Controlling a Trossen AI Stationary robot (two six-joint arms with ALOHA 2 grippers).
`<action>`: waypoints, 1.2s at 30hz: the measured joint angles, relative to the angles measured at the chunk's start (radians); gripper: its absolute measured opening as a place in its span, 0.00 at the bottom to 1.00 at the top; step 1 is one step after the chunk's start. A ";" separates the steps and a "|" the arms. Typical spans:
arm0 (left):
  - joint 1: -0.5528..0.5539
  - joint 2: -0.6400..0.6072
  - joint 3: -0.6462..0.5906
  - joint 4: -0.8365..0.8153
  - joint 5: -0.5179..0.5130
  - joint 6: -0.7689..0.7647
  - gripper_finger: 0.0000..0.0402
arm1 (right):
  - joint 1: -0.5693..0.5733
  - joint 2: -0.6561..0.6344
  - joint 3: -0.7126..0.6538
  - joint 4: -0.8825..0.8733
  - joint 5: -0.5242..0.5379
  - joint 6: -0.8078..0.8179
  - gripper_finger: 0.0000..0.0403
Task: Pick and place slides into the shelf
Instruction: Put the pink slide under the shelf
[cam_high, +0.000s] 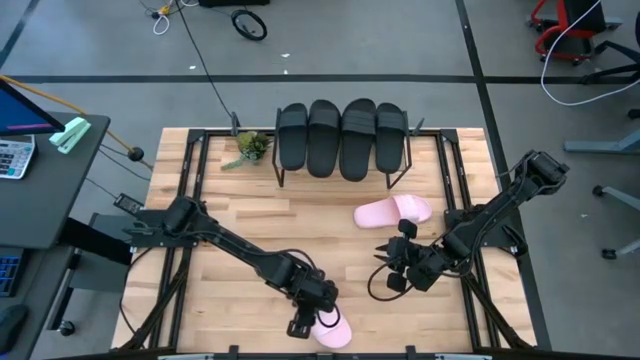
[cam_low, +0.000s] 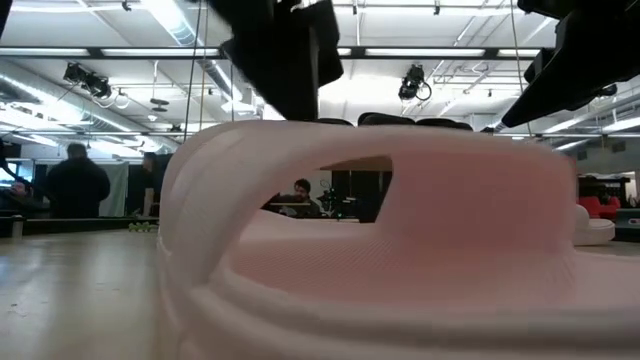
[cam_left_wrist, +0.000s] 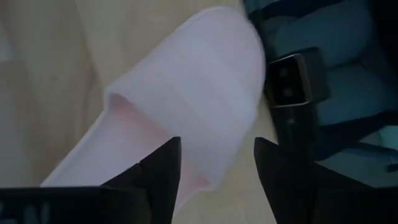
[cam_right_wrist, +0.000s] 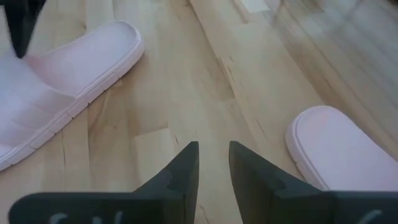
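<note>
Left arm down low at the near edge, jaws spread over a pink slide!

The left gripper (cam_high: 312, 318) reached diagonally across the table (cam_high: 230, 215), its fingers (cam_left_wrist: 163, 169) parted wide above the near pink slide (cam_high: 333, 331), gripping nothing. That slide lay at the table's near edge. The right gripper (cam_high: 392, 262) hung bent-elbowed near the middle, fingers (cam_right_wrist: 186, 163) narrowly apart and empty over bare wood. The second pink slide (cam_high: 393, 211) lay flat just in front of the shelf (cam_high: 400, 170). Four black slides (cam_high: 342, 138) sat side by side on that shelf.
</note>
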 joint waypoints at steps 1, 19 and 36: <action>0.000 0.000 0.000 0.006 0.010 0.000 0.52 | 0.000 0.000 0.000 0.000 0.000 0.000 0.23; 0.058 0.035 0.001 -0.088 0.029 -0.053 0.39 | 0.000 0.000 -0.001 -0.003 0.000 -0.001 0.23; 0.041 0.058 0.000 -0.040 0.102 -0.066 0.34 | 0.000 0.000 -0.001 -0.013 0.000 0.000 0.23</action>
